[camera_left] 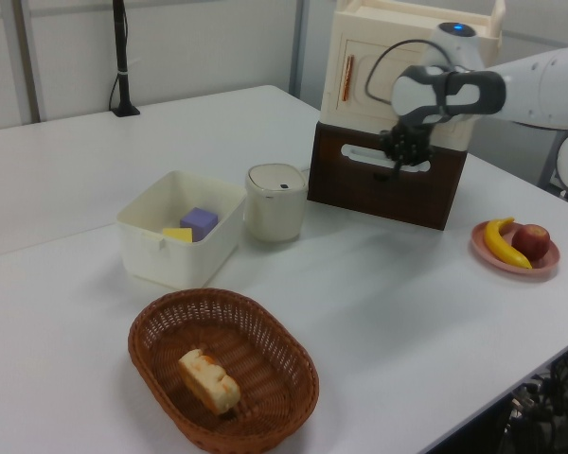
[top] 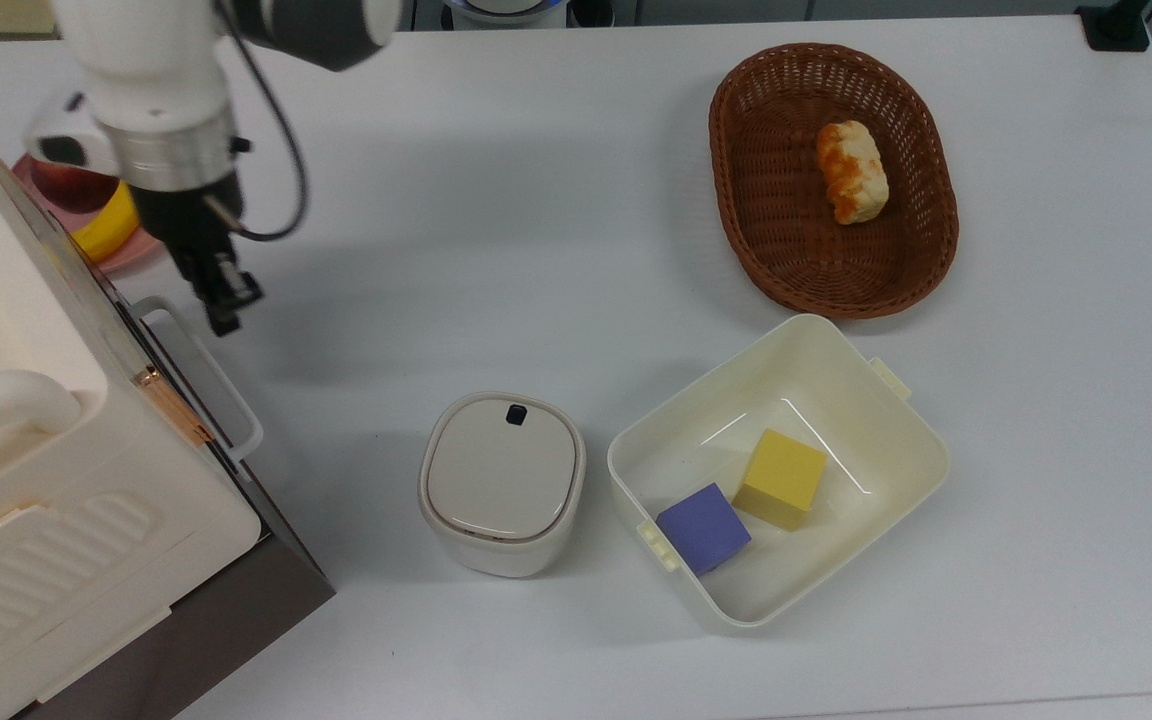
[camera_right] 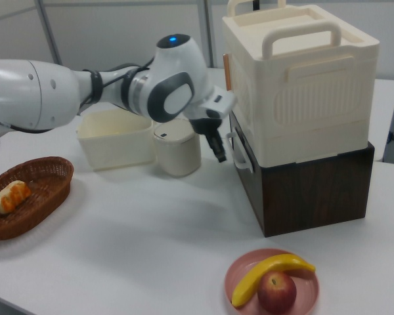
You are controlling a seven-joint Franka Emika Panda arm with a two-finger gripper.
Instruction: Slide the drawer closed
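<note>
In the top view, the drawer (top: 198, 452) sits at the left edge under the cream cabinet (top: 46, 440), its dark front flush with the cabinet base and its white handle (top: 204, 370) standing out over the table (top: 556, 200). The pincer (top: 223, 308) hangs just beside the upper end of the handle, on the top view's right of it and apart from it; its fingers are closed. Bare table lies open to the top view's right of the pincer, as far as the lidded container (top: 502, 482), the bin (top: 886, 420) with a purple block (top: 703, 527) and a yellow block (top: 782, 478), and the wicker basket (top: 766, 230) holding bread (top: 850, 171). A pink plate (top: 126, 255) with a banana (top: 106, 228) lies near the cabinet's upper corner. In the left view, the drawer (camera_left: 360, 184) shows its brown front closed against the cabinet (camera_left: 379, 66), and the pincer (camera_left: 399, 163) hovers in front of the handle (camera_left: 364, 155); the plate (camera_left: 540, 267) with banana (camera_left: 501, 243) and apple (camera_left: 532, 241) lies near the table's edge on the left view's right. In the right view, the pincer (camera_right: 218, 151) points down just beside the handle (camera_right: 240, 154), on the right view's left of the drawer (camera_right: 246, 174), with the container (camera_right: 178, 148) close behind it and open table in the foreground as far as the plate (camera_right: 240, 272).
</note>
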